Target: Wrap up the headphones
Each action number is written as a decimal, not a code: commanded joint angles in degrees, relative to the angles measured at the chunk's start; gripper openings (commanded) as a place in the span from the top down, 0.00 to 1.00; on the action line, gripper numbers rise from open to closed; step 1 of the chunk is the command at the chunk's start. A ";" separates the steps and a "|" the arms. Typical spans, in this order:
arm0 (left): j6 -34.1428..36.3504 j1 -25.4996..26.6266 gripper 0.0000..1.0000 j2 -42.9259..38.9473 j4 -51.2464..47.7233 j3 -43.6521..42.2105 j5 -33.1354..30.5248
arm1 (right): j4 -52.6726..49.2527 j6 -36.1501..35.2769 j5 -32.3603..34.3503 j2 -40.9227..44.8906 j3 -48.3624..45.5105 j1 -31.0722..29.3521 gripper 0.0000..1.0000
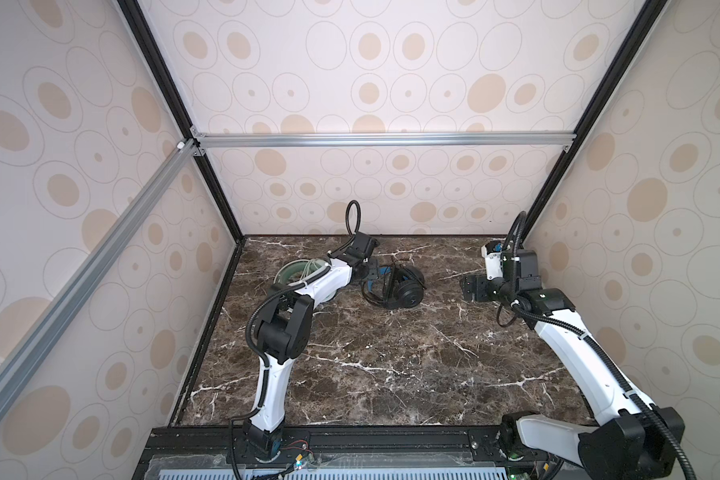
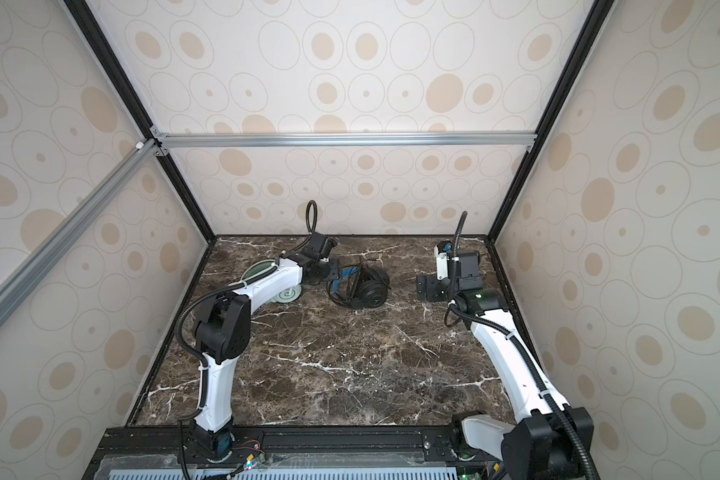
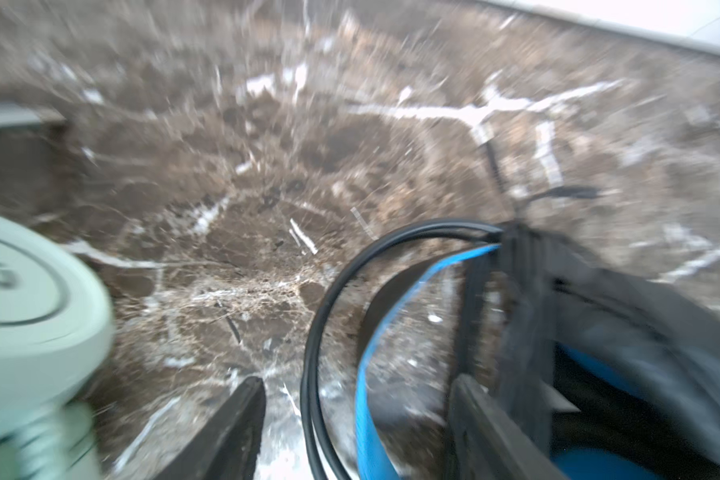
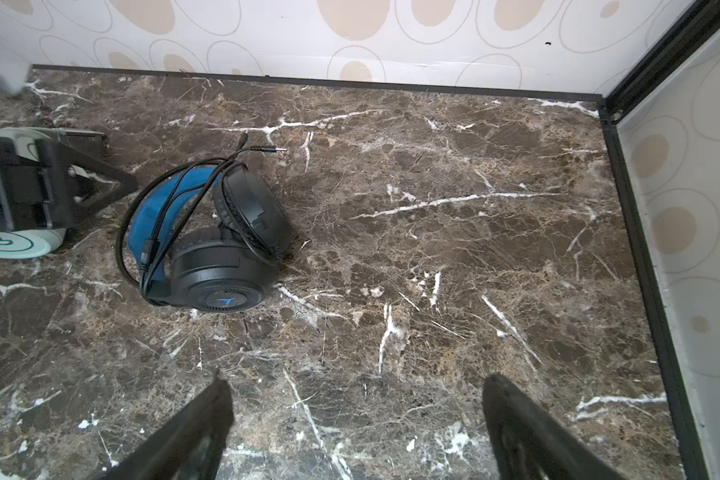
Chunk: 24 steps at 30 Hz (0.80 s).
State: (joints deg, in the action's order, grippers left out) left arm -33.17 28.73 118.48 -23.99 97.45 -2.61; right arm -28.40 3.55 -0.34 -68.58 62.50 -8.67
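The black headphones (image 1: 406, 291) (image 2: 368, 289) (image 4: 225, 241), with a blue inner headband (image 3: 368, 374), lie on the table at the back middle. Their black cable (image 3: 312, 353) is looped over them, and its plug (image 4: 267, 148) rests on the marble. My left gripper (image 1: 371, 270) (image 2: 335, 272) (image 3: 358, 381) is open at the headband end, with the cable and blue band passing between its fingers. The mint-green headphones (image 1: 292, 270) (image 2: 287, 296) (image 3: 30, 291) (image 4: 13, 245) lie left of it, partly under the left arm. My right gripper (image 1: 468, 286) (image 2: 422, 286) (image 4: 354, 382) stands open over bare marble, apart from the black set.
The brown marble table (image 1: 391, 365) (image 2: 350, 365) is closed in by patterned walls at the back and both sides. A black frame post (image 4: 636, 208) stands at the back right corner, close to the right arm. The left wrist view is blurred.
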 commanded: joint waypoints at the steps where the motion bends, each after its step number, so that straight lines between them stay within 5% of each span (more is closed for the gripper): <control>1: 6.24 1.15 0.20 -8.79 4.93 -4.42 -1.33 | 1.44 -0.06 1.57 2.00 -1.63 -0.21 0.00; 4: 13.35 2.85 0.08 -17.13 12.47 -12.89 -0.94 | 4.84 0.89 2.90 3.99 -4.65 -0.21 0.00; 10: 20.38 3.87 0.02 -35.08 17.40 -27.66 -2.88 | 9.46 3.93 8.42 7.69 -10.98 -0.23 0.00; 13: 20.80 3.75 0.02 -45.61 16.30 -35.54 -11.04 | 11.90 5.65 14.76 10.45 -15.32 -0.26 0.00; 18: 18.02 2.64 0.02 -61.64 16.36 -53.11 -33.81 | 24.46 11.32 26.13 13.68 -26.76 -0.16 0.00; 24: 18.23 -3.74 0.02 -66.69 22.26 -64.47 -38.78 | 40.07 9.66 25.15 5.22 -33.70 -0.14 0.00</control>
State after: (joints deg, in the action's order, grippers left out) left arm -15.20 26.72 51.77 -6.09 34.92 -34.11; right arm 0.10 13.43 23.73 -60.84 31.16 -8.67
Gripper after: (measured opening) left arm 0.981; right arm 0.997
